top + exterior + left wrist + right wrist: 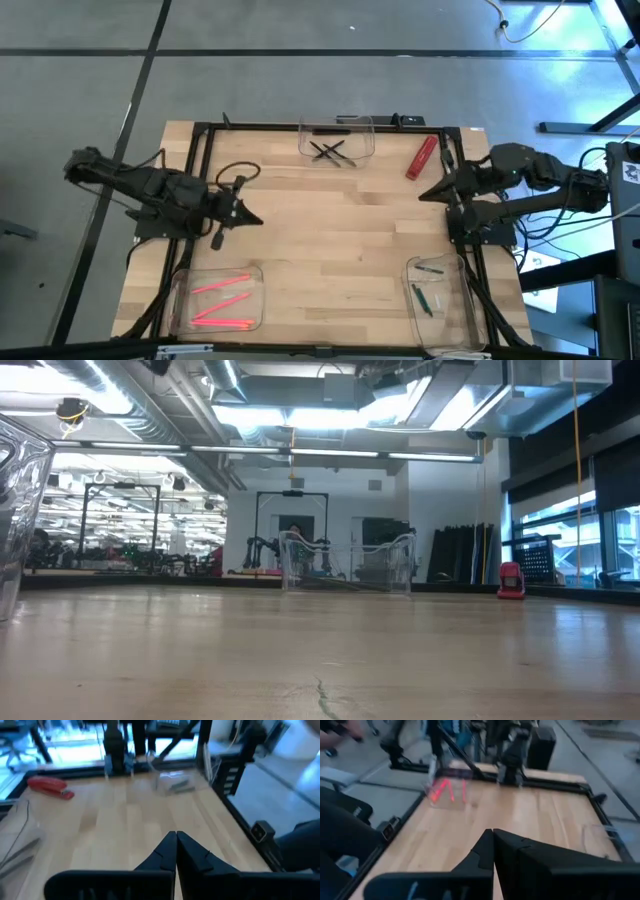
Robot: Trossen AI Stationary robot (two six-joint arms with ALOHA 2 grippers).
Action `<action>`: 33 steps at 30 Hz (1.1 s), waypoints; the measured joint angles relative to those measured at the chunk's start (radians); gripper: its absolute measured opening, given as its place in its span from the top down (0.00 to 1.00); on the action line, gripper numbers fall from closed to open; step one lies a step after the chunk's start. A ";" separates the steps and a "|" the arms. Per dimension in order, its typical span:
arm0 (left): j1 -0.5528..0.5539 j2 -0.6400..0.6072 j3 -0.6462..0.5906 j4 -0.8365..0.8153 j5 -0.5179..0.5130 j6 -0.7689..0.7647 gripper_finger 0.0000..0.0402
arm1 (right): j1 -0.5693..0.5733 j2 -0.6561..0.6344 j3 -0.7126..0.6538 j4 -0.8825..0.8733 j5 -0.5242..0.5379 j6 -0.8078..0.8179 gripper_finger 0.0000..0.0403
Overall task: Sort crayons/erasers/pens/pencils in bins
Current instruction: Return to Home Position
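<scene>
Three clear bins stand on the wooden table. The near-left bin [218, 300] holds pink-red sticks [222, 284]. The far-middle bin [336, 140] holds crossed black sticks [330, 152]. The near-right bin [440, 292] holds short dark green sticks [424, 298]. My left gripper [258, 220] is shut and empty at the table's left side [176, 840]. My right gripper [424, 194] is shut and empty at the right side [493, 836].
A red stapler lies at the far right of the table, right of the far bin; it also shows in the left wrist view [49, 786]. A black frame [200, 140] runs along the table's edges. The table's middle [340, 230] is bare wood.
</scene>
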 joint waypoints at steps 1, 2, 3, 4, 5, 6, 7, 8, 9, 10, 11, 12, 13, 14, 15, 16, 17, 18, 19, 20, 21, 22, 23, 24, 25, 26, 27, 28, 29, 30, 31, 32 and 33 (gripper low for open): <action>0.031 -0.028 -0.033 0.034 0.034 0.015 1.00 | 0.000 -0.029 -0.040 0.035 -0.013 0.002 0.99; 0.064 -0.051 -0.062 0.056 0.066 0.025 1.00 | 0.000 -0.057 -0.078 0.065 -0.017 0.005 0.99; 0.098 -0.073 -0.090 0.080 0.092 0.027 1.00 | 0.000 -0.084 -0.114 0.093 -0.017 0.018 0.99; 0.132 -0.095 -0.117 0.094 0.115 0.027 1.00 | 0.000 -0.110 -0.148 0.115 -0.017 0.026 1.00; 0.164 -0.119 -0.141 0.104 0.134 0.027 1.00 | 0.000 -0.138 -0.185 0.132 -0.017 0.035 1.00; 0.194 -0.140 -0.163 0.117 0.152 0.027 1.00 | 0.000 -0.164 -0.219 0.144 -0.017 0.051 1.00; 0.223 -0.159 -0.185 0.134 0.171 0.027 1.00 | 0.000 -0.190 -0.252 0.163 -0.017 0.057 1.00; 0.248 -0.177 -0.207 0.147 0.189 0.028 1.00 | 0.000 -0.218 -0.283 0.183 -0.017 0.072 1.00; 0.273 -0.194 -0.228 0.156 0.206 0.027 1.00 | 0.000 -0.243 -0.312 0.199 -0.017 0.081 1.00; 0.295 -0.210 -0.246 0.162 0.216 0.027 1.00 | 0.000 -0.271 -0.341 0.212 -0.017 0.097 1.00; 0.315 -0.226 -0.262 0.166 0.224 0.026 1.00 | 0.000 -0.297 -0.367 0.225 -0.017 0.105 1.00; 0.332 -0.240 -0.277 0.169 0.227 0.026 1.00 | 0.000 -0.323 -0.394 0.241 -0.018 0.113 1.00; 0.347 -0.255 -0.293 0.178 0.230 0.025 1.00 | 0.000 -0.350 -0.418 0.253 -0.018 0.123 1.00; 0.362 -0.269 -0.310 0.190 0.231 0.026 1.00 | 0.000 -0.376 -0.441 0.259 -0.017 0.129 1.00; 0.375 -0.285 -0.327 0.200 0.231 0.026 1.00 | 0.000 -0.402 -0.465 0.273 -0.018 0.130 1.00; 0.388 -0.301 -0.340 0.207 0.231 0.026 1.00 | 0.000 -0.427 -0.486 0.293 -0.018 0.131 1.00; 0.399 -0.318 -0.352 0.215 0.231 0.026 1.00 | 0.000 -0.453 -0.506 0.304 -0.018 0.131 1.00; 0.409 -0.333 -0.366 0.222 0.232 0.025 1.00 | 0.000 -0.479 -0.525 0.310 -0.018 0.132 1.00; 0.418 -0.349 -0.383 0.231 0.232 0.020 1.00 | 0.000 -0.502 -0.542 0.320 -0.019 0.133 1.00; 0.426 -0.367 -0.401 0.242 0.232 0.012 1.00 | 0.000 -0.526 -0.559 0.328 -0.019 0.137 1.00; 0.432 -0.385 -0.419 0.252 0.234 0.006 1.00 | 0.000 -0.550 -0.573 0.328 -0.019 0.146 1.00; 0.437 -0.404 -0.436 0.262 0.239 0.001 1.00 | 0.000 -0.573 -0.587 0.328 -0.019 0.155 1.00; 0.441 -0.424 -0.453 0.266 0.241 -0.002 1.00 | 0.000 -0.595 -0.600 0.330 -0.019 0.159 1.00; 0.445 -0.445 -0.471 0.268 0.241 -0.009 1.00 | 0.000 -0.618 -0.614 0.329 -0.019 0.167 1.00; 0.449 -0.465 -0.486 0.269 0.237 -0.020 1.00 | 0.000 -0.640 -0.629 0.327 -0.019 0.181 1.00; 0.452 -0.484 -0.500 0.273 0.230 -0.022 1.00 | 0.000 -0.655 -0.641 0.328 -0.018 0.186 1.00; 0.455 -0.505 -0.519 0.278 0.228 -0.025 1.00 | 0.000 -0.654 -0.649 0.330 -0.018 0.187 1.00; 0.458 -0.525 -0.537 0.283 0.228 -0.026 1.00 | 0.000 -0.651 -0.655 0.325 -0.018 0.187 1.00; 0.461 -0.547 -0.554 0.290 0.228 -0.026 1.00 | 0.000 -0.648 -0.661 0.320 -0.018 0.186 1.00; 0.466 -0.567 -0.570 0.301 0.228 -0.026 1.00 | 0.000 -0.641 -0.665 0.331 -0.018 0.186 1.00; 0.469 -0.588 -0.585 0.313 0.228 -0.026 1.00 | 0.000 -0.641 -0.671 0.342 -0.017 0.186 1.00; 0.473 -0.613 -0.601 0.319 0.227 -0.028 1.00 | 0.000 -0.644 -0.678 0.345 -0.016 0.187 1.00; 0.475 -0.633 -0.617 0.324 0.228 -0.029 1.00 | 0.000 -0.645 -0.683 0.359 -0.017 0.189 1.00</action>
